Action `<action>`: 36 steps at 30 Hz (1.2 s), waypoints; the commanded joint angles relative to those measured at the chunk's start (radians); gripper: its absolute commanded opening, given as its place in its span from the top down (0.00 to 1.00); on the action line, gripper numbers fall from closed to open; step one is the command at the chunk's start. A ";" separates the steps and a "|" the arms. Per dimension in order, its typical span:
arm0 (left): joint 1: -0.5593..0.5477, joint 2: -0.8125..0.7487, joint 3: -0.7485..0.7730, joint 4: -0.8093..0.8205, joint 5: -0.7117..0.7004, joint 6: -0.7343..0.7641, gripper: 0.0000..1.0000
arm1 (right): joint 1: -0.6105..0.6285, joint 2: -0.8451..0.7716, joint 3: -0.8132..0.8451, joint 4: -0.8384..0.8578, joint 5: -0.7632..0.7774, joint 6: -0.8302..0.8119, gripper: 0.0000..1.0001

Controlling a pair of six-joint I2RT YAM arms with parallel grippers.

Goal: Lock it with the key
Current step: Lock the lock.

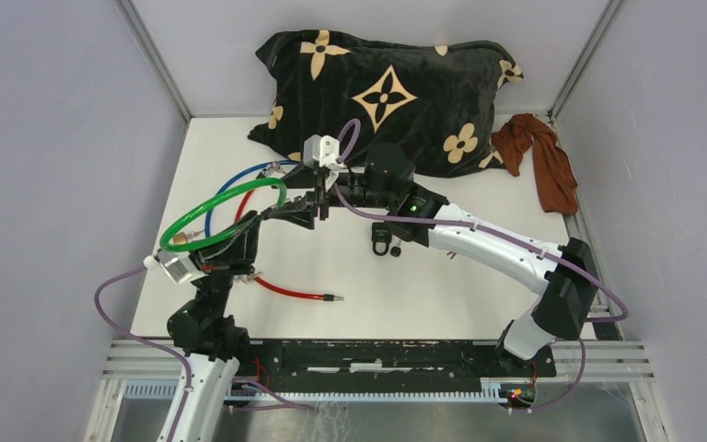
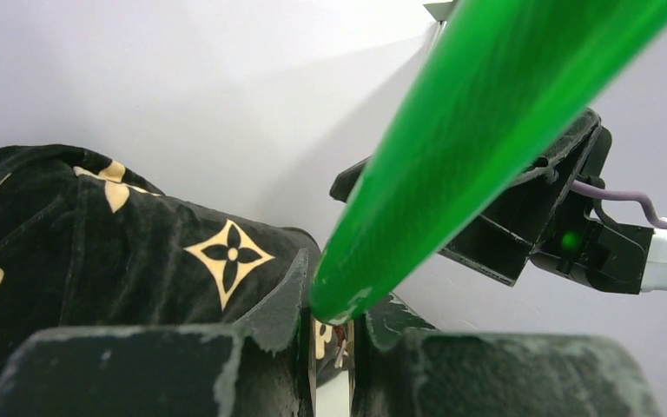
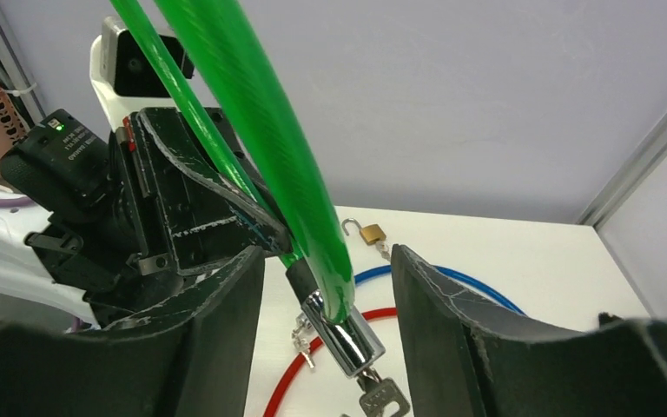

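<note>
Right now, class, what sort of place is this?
Probably a robot test cell: white table boxed by grey panels, arms bolted to a rail, green cable lock as prop.

A black cushion (image 1: 387,92) with tan flowers lies at the table's (image 1: 423,295) far edge, a brown cloth (image 1: 538,157) just beside it.

I note the cushion (image 1: 387,92) lying across the rear of the worktop (image 1: 442,295), a cloth (image 1: 545,158) at its right rear corner, and, before the cushion at mid-worktop, the left hand (image 1: 311,215) and right hand (image 1: 326,196) meeting, the cable lock (image 3: 250,113) looping leftward from between them.
</note>
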 commanded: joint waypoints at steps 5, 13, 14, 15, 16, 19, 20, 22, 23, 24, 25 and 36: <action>0.002 -0.016 0.041 0.067 -0.013 -0.011 0.98 | -0.083 -0.042 0.105 -0.116 -0.125 0.056 0.26; 0.002 -0.007 0.042 0.061 -0.007 -0.009 0.98 | -0.166 0.014 0.252 -0.494 -0.212 -0.077 0.33; 0.002 -0.005 0.043 0.060 -0.006 -0.009 0.98 | -0.170 0.025 0.271 -0.517 -0.230 -0.078 0.33; 0.002 -0.004 0.043 0.058 -0.006 -0.009 0.98 | -0.171 0.041 0.288 -0.543 -0.231 -0.078 0.34; 0.002 -0.002 0.043 0.058 -0.006 -0.011 0.98 | -0.172 0.057 0.310 -0.571 -0.221 -0.078 0.35; 0.001 -0.001 0.044 0.058 -0.003 -0.012 0.98 | -0.172 0.109 0.378 -0.652 -0.232 -0.106 0.34; 0.002 -0.001 0.044 0.057 -0.003 -0.012 0.98 | -0.173 0.124 0.393 -0.669 -0.245 -0.112 0.33; 0.002 0.000 0.044 0.053 -0.002 -0.011 0.98 | -0.172 0.145 0.405 -0.675 -0.262 -0.113 0.31; 0.002 0.001 0.044 0.053 -0.002 -0.011 0.98 | -0.172 0.154 0.406 -0.672 -0.267 -0.112 0.31; 0.003 0.002 0.044 0.053 -0.003 -0.011 0.98 | -0.173 0.162 0.406 -0.671 -0.274 -0.109 0.31; 0.001 0.003 0.044 0.052 -0.002 -0.011 0.98 | -0.172 0.170 0.409 -0.670 -0.290 -0.104 0.32; 0.001 -0.003 0.041 0.048 -0.005 -0.003 0.98 | -0.172 0.182 0.370 -0.607 -0.401 -0.067 0.71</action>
